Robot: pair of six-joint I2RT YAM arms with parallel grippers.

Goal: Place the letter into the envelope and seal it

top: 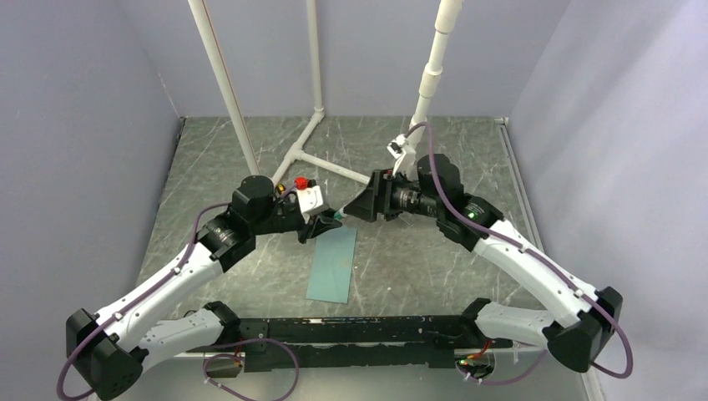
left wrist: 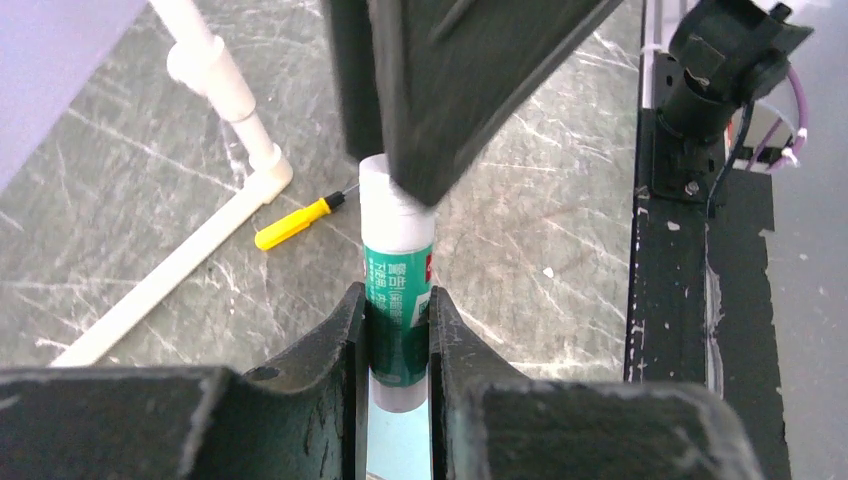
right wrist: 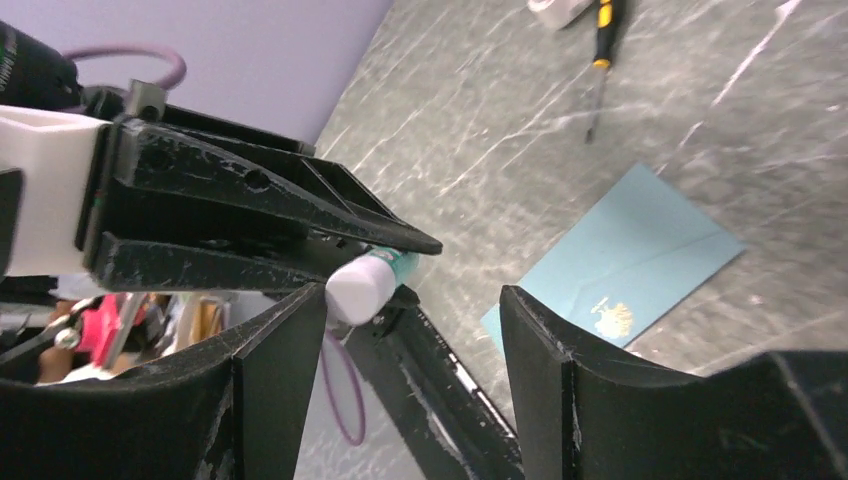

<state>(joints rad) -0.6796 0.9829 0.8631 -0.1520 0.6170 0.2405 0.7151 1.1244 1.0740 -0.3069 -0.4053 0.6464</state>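
The pale teal envelope (top: 332, 266) lies flat on the table with its flap folded down; a gold mark shows on it in the right wrist view (right wrist: 620, 265). The letter is out of view. My left gripper (top: 321, 224) is shut on a green and white glue stick (left wrist: 398, 290), held above the envelope's far end. My right gripper (top: 361, 209) faces it, open. The glue stick's white end (right wrist: 358, 288) lies just beside the right gripper's left finger (right wrist: 275, 370), between the tips of the open jaws (right wrist: 413, 305).
A white pipe frame (top: 309, 150) stands on the far half of the table. A yellow-handled screwdriver (left wrist: 295, 222) lies near the pipe. The black base rail (top: 351, 334) runs along the near edge. Purple walls close in three sides.
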